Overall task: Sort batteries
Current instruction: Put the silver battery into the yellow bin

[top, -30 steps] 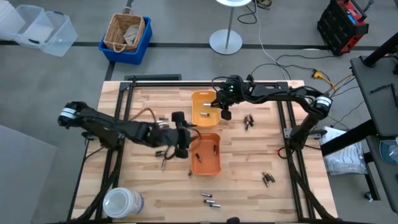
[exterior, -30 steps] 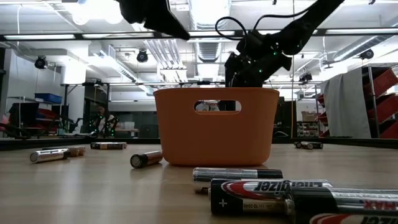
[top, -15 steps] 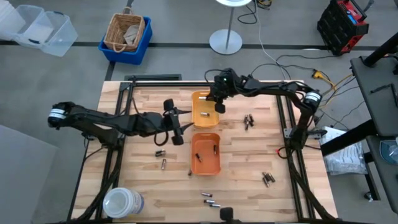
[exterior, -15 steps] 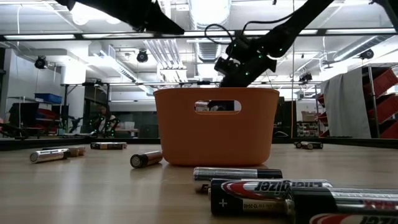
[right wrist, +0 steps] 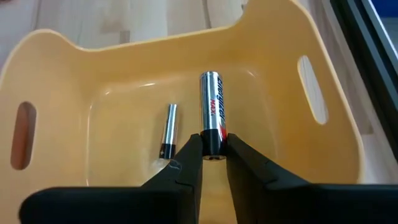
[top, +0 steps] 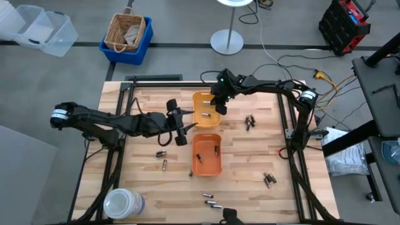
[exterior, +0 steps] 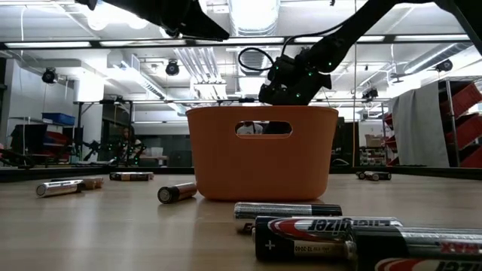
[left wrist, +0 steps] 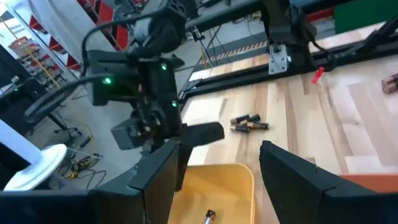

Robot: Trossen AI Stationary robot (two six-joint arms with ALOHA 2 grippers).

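Observation:
My right gripper (right wrist: 210, 149) hangs over the yellow tray (top: 201, 100) at the table's far middle, shut on a silver and black battery (right wrist: 211, 112). A thinner battery (right wrist: 167, 130) lies on that tray's floor. My left gripper (top: 179, 127) is open with nothing between its fingers, left of the yellow tray and beyond the orange tray (top: 206, 164). The left wrist view looks across the yellow tray (left wrist: 231, 177) at my right gripper (left wrist: 152, 127). Loose batteries lie about the table (top: 250, 120), (top: 269, 180), (top: 161, 154), (top: 210, 200). My right gripper pinches the battery by one end (right wrist: 212, 140) between its two fingertips. The fingers come from above, slanting down into the tray. The battery sticks out beyond the fingertips in line with them, its free end (right wrist: 209, 77) pointing at the tray's floor.
The orange tray (exterior: 261, 150) stands near the table's middle with batteries in it. More batteries lie close to the near edge (exterior: 331, 233) and at the near right. A white tub (top: 122, 203) is at the near left corner.
My right gripper has gone toward the table's left and a little toward the far edge, from beside the yellow tray's right wall to over its inside. My left gripper has drawn away from the orange tray toward the far edge.

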